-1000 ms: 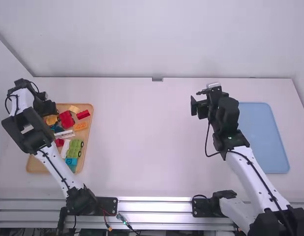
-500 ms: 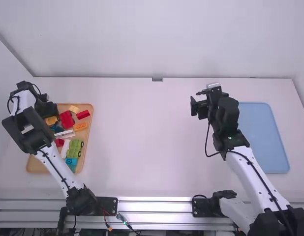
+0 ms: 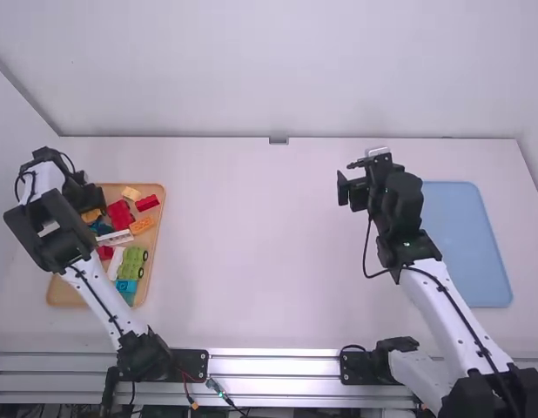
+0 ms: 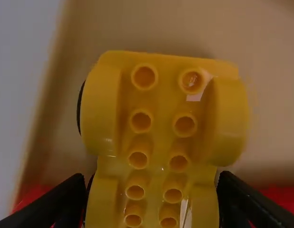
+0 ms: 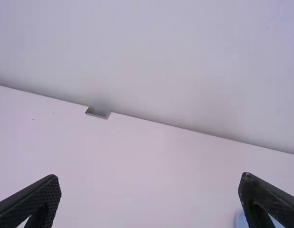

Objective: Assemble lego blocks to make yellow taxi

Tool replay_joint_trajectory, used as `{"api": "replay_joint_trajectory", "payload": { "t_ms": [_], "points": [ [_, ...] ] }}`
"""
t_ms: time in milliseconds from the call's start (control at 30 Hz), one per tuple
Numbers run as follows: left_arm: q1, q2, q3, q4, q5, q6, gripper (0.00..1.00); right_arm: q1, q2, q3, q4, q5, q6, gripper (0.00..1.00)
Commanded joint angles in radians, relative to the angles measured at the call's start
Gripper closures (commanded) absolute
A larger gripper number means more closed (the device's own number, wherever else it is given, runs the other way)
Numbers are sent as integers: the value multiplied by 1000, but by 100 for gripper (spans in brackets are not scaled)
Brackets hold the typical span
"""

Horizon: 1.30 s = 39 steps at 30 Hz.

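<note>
The white bench (image 5: 147,166) reaches to its far edge, where it meets a pale, plain wall (image 5: 166,57). Set at that far edge is a small grey notch (image 5: 97,113), its rim darker than the surface around it. A couple of tiny dark specks (image 5: 33,119) dot the bench near the notch. The right tool (image 3: 373,167) holds its two black, textured fingers (image 5: 35,199) wide apart, with bare bench between them. Just beside one finger, a blue item (image 5: 240,220) with a rounded corner shows, partly hidden behind it.

The left wrist view's edge apparently crops the yellow block (image 4: 162,118).
</note>
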Motion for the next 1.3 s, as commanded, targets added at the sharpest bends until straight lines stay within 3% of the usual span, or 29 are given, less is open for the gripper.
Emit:
{"api": "replay_joint_trajectory", "payload": {
  "t_ms": [0,200,400,700,933,1033,1267],
  "points": [
    [0,-2,-23,0,12,-8,25,-2,8,45,-7,-2,5,1],
    [0,-2,-52,31,11,-4,26,-2,8,45,-12,1,6,1],
    [0,-2,-61,39,11,-4,39,-2,8,45,-9,1,6,1],
    [0,-3,-19,-6,11,-9,47,-1,8,45,-9,1,6,1],
    [-3,-4,171,-139,18,-34,58,-2,8,45,-6,1,5,1],
    [-21,-5,274,-227,93,10,63,-2,8,45,-7,1,6,1],
    [-128,-5,418,-386,218,188,59,-2,8,45,-6,1,5,1]
  ]
}}
